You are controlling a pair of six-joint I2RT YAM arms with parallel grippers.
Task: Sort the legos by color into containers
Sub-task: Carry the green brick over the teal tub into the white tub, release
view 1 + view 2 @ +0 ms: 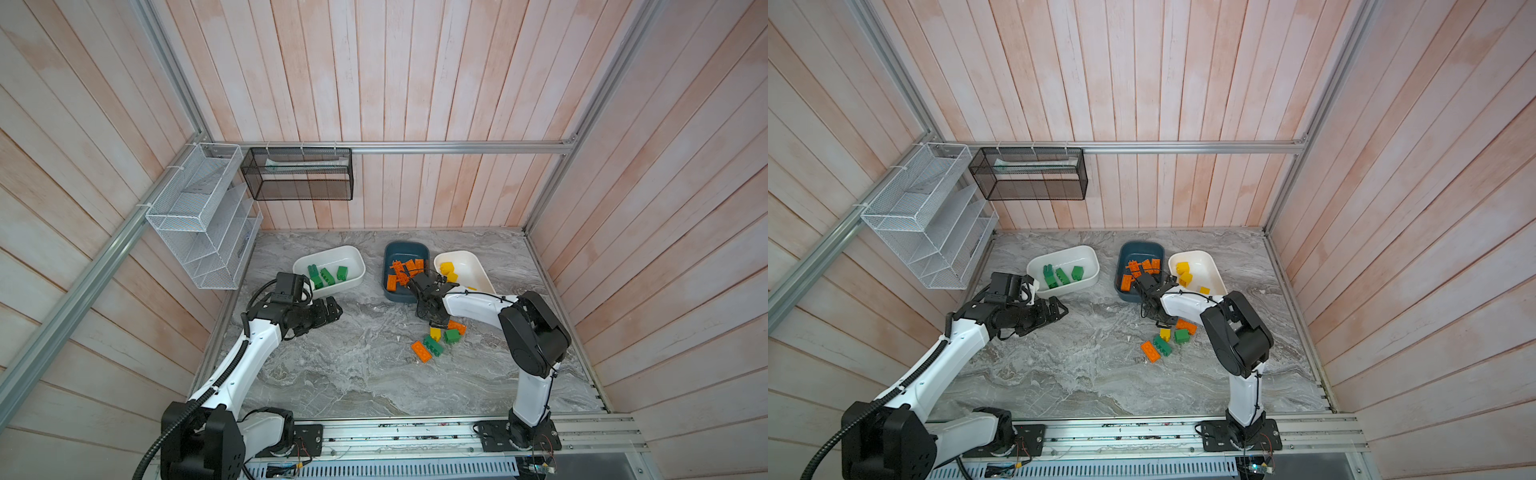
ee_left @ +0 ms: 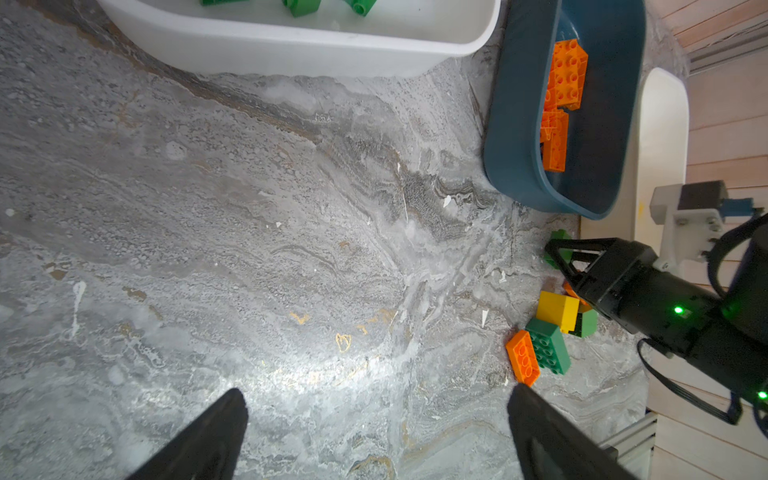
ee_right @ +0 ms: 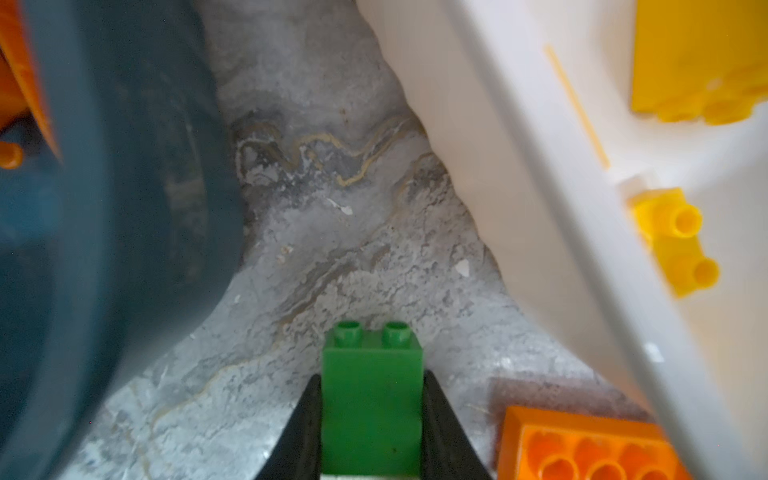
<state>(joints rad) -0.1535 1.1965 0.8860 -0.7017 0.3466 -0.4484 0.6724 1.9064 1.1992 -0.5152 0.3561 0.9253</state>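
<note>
OK, grasp step: R gripper (image 3: 372, 380) clamps small green studded plastic brick (image 3: 372, 407) — next I'd carry it to white plastic tub (image 1: 332, 257) w/ greens (image 1: 327, 276). L gripper (image 2: 376, 392) gaping, empty.

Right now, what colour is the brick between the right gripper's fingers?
Green. The brick shows best in the right wrist view, clamped between the right gripper's fingers.
</note>
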